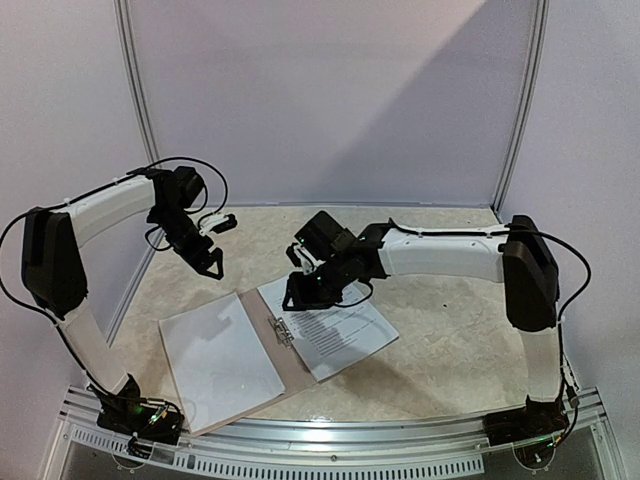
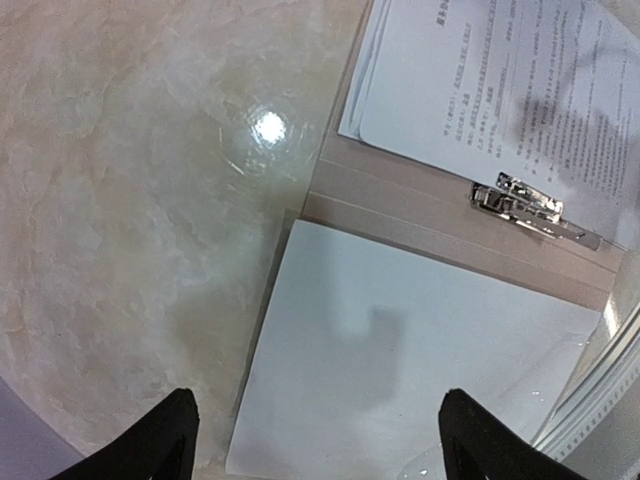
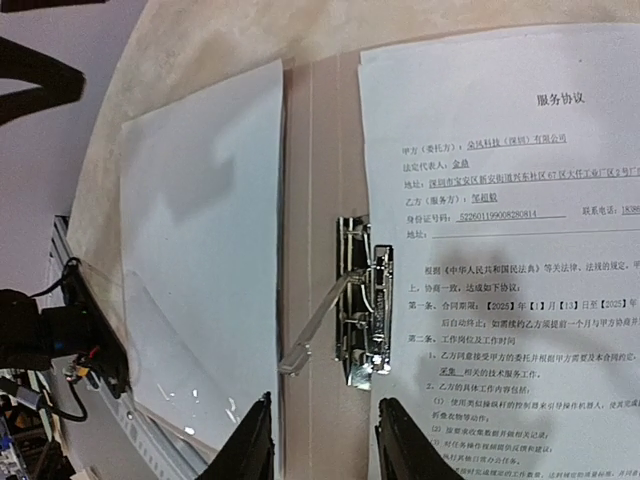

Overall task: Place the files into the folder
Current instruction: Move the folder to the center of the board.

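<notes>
We find the thin brown-tan card folder lying open and flat on the beige marbled tabletop, near the front edge and between the two arm bases. Its spine is its long axis and runs diagonally in the top view, from far-left to near-right. The small metal clip sits on the spine strip, aligned with it, with its lever raised off the card.

On the right-hand leaf lie the printed sheets, white paper with lines of black text face up. Their long edges run roughly parallel to the spine, the heading is at the far end, and the corners are slightly fanned. On the left-hand leaf lies a blank white sheet, also lengthwise along the spine.

The left arm is raised with its elbow high. The left gripper points down and hangs above the blank white sheet, fingers wide apart and holding nothing.

The right arm reaches leftward across the table. The right gripper hangs over the spine strip near the clip. Its fingers are apart by a narrower gap, and we see nothing clamped between them.
</notes>
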Robot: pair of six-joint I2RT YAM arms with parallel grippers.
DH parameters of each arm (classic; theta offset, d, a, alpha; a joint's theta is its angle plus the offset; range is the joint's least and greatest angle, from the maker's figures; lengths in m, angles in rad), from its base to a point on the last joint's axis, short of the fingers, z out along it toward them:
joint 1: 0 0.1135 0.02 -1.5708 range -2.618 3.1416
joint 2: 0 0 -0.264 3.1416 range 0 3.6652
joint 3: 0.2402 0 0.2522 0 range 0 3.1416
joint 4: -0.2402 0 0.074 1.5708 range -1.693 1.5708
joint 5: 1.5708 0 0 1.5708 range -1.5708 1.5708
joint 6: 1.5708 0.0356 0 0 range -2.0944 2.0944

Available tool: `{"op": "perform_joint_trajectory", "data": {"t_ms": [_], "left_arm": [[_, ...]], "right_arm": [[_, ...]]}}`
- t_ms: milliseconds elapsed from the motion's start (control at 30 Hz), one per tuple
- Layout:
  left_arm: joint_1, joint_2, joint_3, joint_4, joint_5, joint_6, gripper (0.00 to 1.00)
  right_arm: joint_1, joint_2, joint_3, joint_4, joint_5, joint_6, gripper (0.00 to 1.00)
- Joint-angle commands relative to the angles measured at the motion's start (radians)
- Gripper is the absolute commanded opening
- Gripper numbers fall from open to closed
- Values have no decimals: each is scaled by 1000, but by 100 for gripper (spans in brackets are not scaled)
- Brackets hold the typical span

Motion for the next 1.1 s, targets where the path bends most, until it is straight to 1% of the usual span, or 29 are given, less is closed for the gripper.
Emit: {"op": "perform_joint_trajectory", "data": {"t_ms": [0, 100, 300, 367, 400, 467, 500, 633, 700, 767, 833, 900, 967, 1067], "left_arm": [[-32, -36, 16, 11, 27, -6, 84], [-67, -44, -18, 67, 18, -9, 82], [-105, -15, -50, 145, -7, -3, 78], [-108, -6, -60, 167, 0, -3, 77], [-110, -3, -68, 180, -6, -2, 76], [-110, 0, -84, 212, -26, 1, 75], [-109, 3, -89, 228, -38, 2, 73], [-109, 52, -79, 271, -87, 14, 63], [-109, 101, -61, 290, -132, 16, 56], [-107, 157, -38, 295, -176, 19, 50], [-105, 205, -17, 290, -200, 20, 47], [-97, 239, -4, 288, -238, 20, 47], [-87, 266, 12, 286, -263, 25, 46], [-78, 316, 29, 276, -324, 34, 46]], "right_arm": [[8, -64, -47, 76, -29, 97, 37], [22, -62, -71, 140, -41, 176, 39], [33, -55, -74, 156, -8, 220, 44], [20, -78, -73, 99, 56, 198, 45], [8, -92, -74, 40, 91, 186, 45], [-20, -122, -89, -60, 173, 160, 41], [-29, -139, -97, -122, 239, 147, 38], [-44, -218, -195, -317, 401, 158, 38], [-64, -266, -275, -386, 448, 179, 38], [-102, -303, -352, -421, 455, 198, 37], [-141, -336, -414, -441, 460, 201, 31], [-152, -348, -457, -452, 447, 206, 26], [-152, -355, -502, -434, 397, 213, 24], [-141, -362, -591, -338, 294, 227, 17]]}}
